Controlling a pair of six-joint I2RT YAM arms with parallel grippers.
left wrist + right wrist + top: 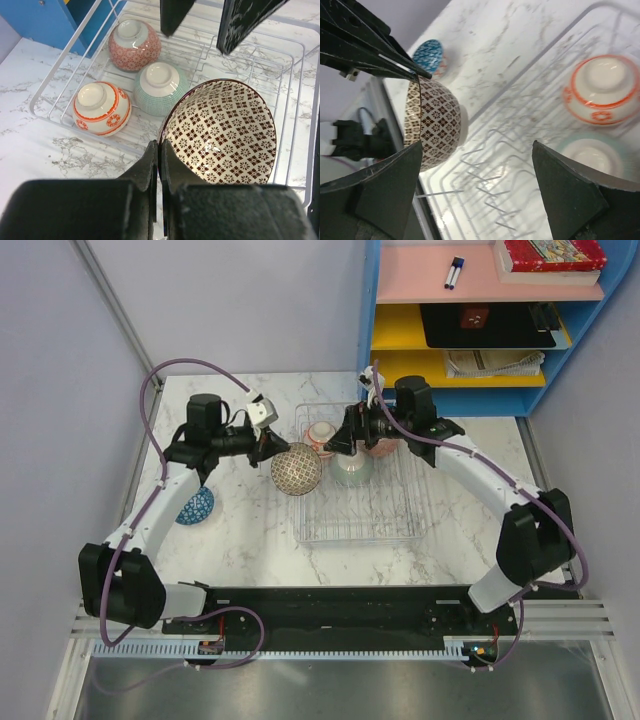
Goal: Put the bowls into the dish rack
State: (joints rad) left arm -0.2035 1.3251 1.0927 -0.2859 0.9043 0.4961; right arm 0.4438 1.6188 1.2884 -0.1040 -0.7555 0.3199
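My left gripper point(272, 447) point(161, 148) is shut on the rim of the brown-patterned bowl point(296, 469) point(222, 132) and holds it tilted on its side over the left edge of the dish rack point(358, 539). Three bowls lie upside down at the rack's far end: a red-patterned one point(135, 45), the pale green one point(161, 89) and a white one with orange rings point(101, 108). My right gripper point(338, 443) point(477, 144) is open and empty above the rack, near the green bowl point(350, 468). A blue bowl point(196, 505) point(428, 55) sits on the table left of the rack.
A blue shelf unit point(480, 320) stands at the back right behind the rack. Grey walls close in the left and right sides. The two grippers are near each other around the rack's left edge.
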